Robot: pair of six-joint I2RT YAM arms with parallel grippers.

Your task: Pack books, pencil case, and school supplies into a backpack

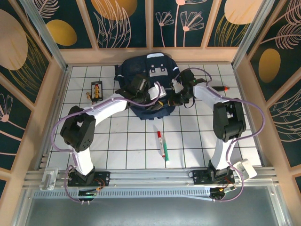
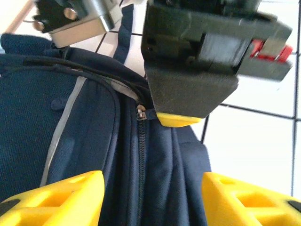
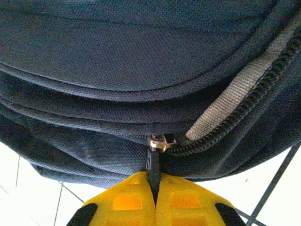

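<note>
**Right gripper pinches zip at backpack's edge**

From above, the backpack [image 1: 149, 70] lies at the far side of the table [image 1: 117, 150], and both arms reach in to its near edge. The left gripper [image 1: 149, 95] and right gripper [image 1: 165, 100] meet there, close together. The marker [image 1: 162, 146] lies on bare tiles, well behind both sets of jaws, toward the arm bases. A black card [image 1: 96, 90] sits far to the left of the left jaws.

At the left wrist, the yellow fingers [image 2: 61, 197] stand wide apart, open, with navy fabric between them and nothing clamped. Straight ahead of them the right gripper's yellow tip sits just beside the zip slider [image 2: 140, 113].

At the right wrist, the jaws are pressed together on the black zip pull [image 3: 154, 167], which runs up to the slider directly above the tips. The zip teeth [image 3: 235, 125] trail away to the right. What the backpack holds cannot be told.
</note>
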